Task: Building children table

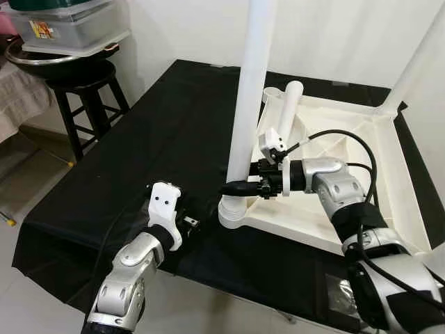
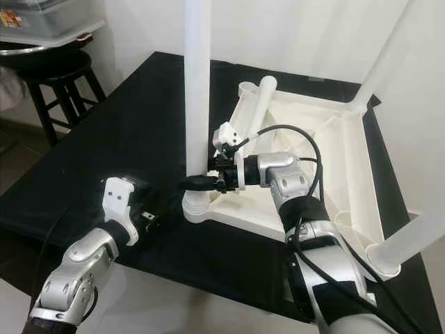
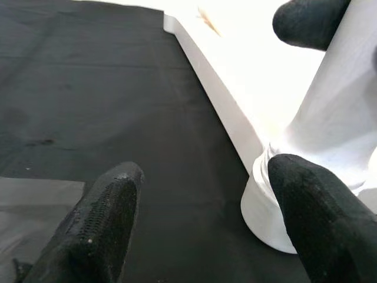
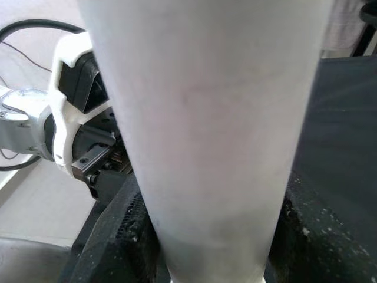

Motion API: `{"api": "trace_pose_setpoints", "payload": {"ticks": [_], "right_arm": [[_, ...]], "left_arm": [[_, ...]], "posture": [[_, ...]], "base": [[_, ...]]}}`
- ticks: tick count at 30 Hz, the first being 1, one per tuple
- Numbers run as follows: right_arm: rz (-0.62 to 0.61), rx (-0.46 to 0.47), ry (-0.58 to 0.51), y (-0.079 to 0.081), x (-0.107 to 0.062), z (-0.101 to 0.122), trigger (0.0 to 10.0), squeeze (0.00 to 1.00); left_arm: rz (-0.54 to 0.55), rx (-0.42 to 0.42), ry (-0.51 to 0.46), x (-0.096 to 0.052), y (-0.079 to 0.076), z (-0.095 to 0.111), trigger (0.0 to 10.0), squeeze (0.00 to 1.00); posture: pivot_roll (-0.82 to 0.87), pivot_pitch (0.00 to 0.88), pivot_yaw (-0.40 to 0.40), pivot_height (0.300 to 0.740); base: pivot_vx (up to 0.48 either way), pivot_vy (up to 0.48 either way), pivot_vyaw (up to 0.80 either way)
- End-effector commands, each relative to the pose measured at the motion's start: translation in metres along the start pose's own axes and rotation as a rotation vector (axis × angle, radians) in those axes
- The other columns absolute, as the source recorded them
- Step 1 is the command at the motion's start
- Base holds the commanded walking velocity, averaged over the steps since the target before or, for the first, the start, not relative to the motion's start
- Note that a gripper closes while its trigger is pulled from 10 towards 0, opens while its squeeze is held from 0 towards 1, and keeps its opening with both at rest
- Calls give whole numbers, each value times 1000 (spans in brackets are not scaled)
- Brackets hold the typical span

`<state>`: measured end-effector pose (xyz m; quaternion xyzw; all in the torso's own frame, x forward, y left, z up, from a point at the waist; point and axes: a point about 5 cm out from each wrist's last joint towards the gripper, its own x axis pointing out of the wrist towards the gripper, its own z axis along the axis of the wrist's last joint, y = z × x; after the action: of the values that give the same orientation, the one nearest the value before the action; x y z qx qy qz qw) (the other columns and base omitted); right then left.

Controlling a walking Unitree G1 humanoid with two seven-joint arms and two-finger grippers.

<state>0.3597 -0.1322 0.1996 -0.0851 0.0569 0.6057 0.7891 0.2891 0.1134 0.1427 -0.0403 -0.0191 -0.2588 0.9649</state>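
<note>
While right pincer [image 1: 233, 188] pinches smooth white tubular leg [image 1: 252, 90], left pincer [image 3: 206, 230] spread over black cloth [image 1: 160, 132].

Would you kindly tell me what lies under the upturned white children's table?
A black cloth lies under the upturned tabletop, spreading past it toward the stool. Whatever the cloth rests on is covered. The right gripper clasps the upright leg near its socket.
</note>
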Motion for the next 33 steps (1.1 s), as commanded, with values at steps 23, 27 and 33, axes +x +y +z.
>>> {"api": "trace_pose_setpoints", "payload": {"ticks": [23,27,33], "right_arm": [[-636,157,119,74,48,-56,10000,1000],[-567,161,99,73,48,-51,10000,1000],[-221,102,20,45,25,-31,10000,0]], "left_arm": [[-9,-8,41,-1,4,-7,10000,0],[-12,-10,43,-1,3,-7,10000,0],[-12,-14,42,2,0,-9,10000,0]], "posture": [[-27,133,0,740],[-25,123,-3,740],[-21,107,-15,740]], "base": [[0,0,0],[0,0,0],[0,0,0]]}}
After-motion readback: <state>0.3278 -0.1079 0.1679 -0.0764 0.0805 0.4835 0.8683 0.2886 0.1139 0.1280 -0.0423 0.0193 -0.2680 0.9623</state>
